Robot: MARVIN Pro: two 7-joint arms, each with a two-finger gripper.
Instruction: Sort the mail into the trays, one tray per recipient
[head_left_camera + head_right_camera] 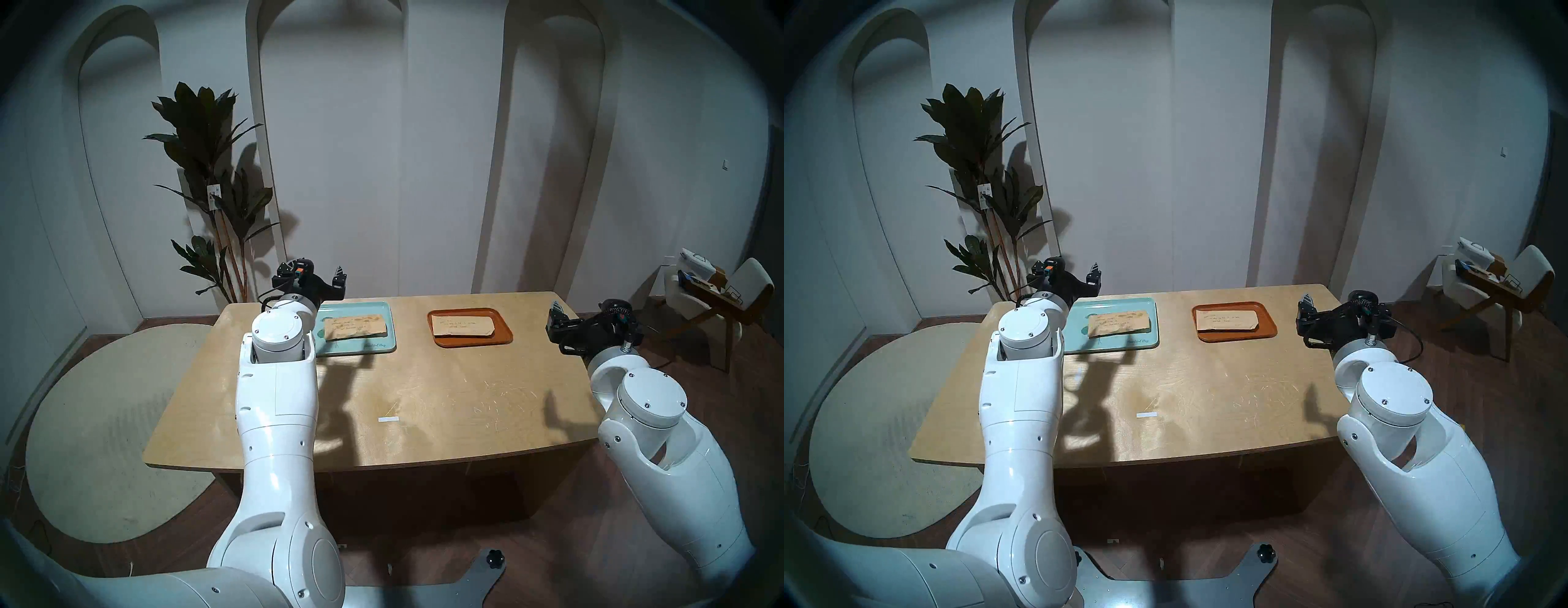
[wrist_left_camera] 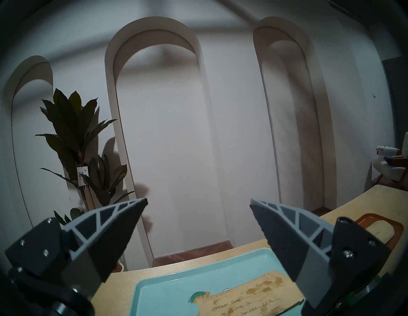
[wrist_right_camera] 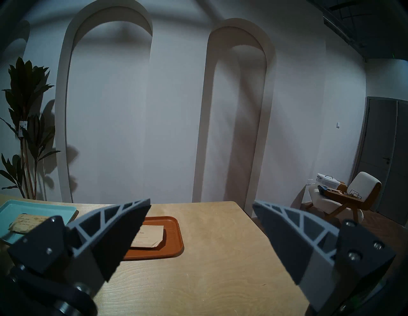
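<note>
The blotchy tan envelope lies in the mint-teal tray at the table's back left. It also shows in the left wrist view. The plain tan envelope lies in the orange-brown tray at the back right, and in the right wrist view. My left gripper is open and empty, raised above the teal tray's left end. My right gripper is open and empty, raised to the right of the orange tray near the table's right edge.
A small white paper strip lies on the wooden table near the front middle. A tall potted plant stands behind the table's left corner. A chair with boxes stands at the far right. A round rug lies to the left.
</note>
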